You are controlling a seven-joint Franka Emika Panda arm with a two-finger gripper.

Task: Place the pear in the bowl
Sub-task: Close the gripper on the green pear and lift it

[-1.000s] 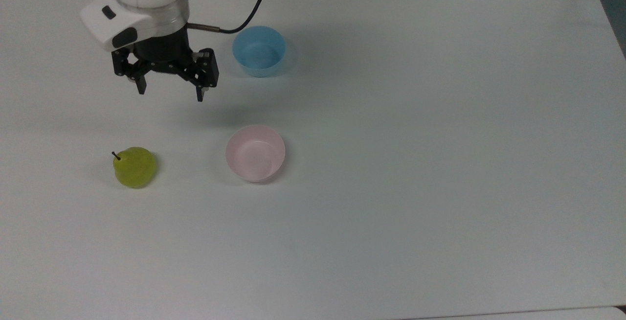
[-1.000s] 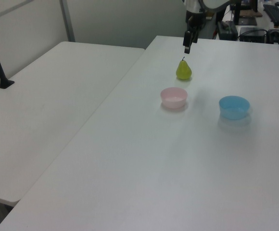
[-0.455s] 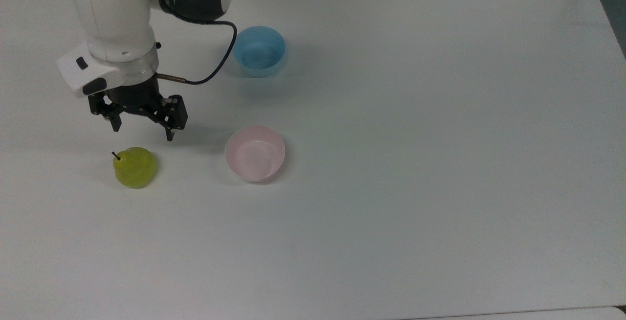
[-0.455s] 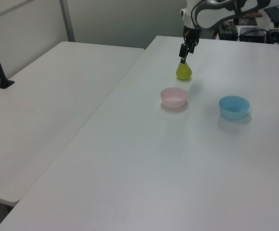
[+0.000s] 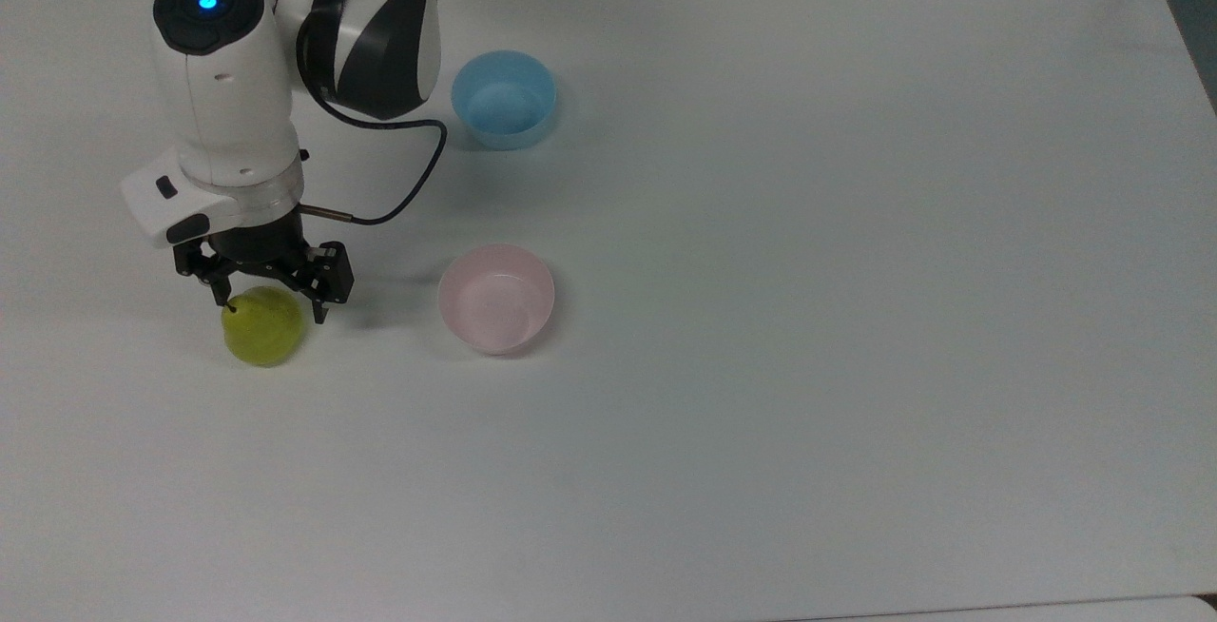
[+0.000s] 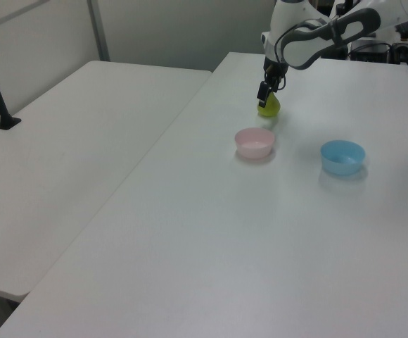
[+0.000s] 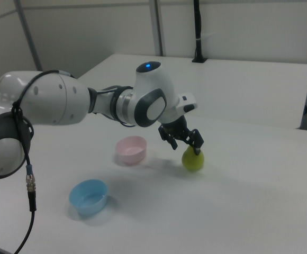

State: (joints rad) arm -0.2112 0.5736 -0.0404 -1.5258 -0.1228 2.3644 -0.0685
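The pear [image 5: 262, 339] is sitting on the white bench [image 5: 818, 337], toward the top view's left, with the pink bowl [image 5: 496, 298] lying near it on the top view's right and well apart from it. The claw [image 5: 270, 304] is hanging directly over the pear's upper part, its two black fingers [image 5: 320, 303] spread wide and standing on either side of the fruit's top; whether either finger is touching the skin cannot be told. In the right view the claw [image 7: 185, 143] is pointing down at the pear [image 7: 192, 159], and the bowl [image 7: 131, 150] is sitting to the right view's left of it. A light blue bowl [image 5: 503, 99] is resting farther up the bench in the top view, apart from everything else. A black cable [image 5: 409, 175] is looping from the arm's wrist.
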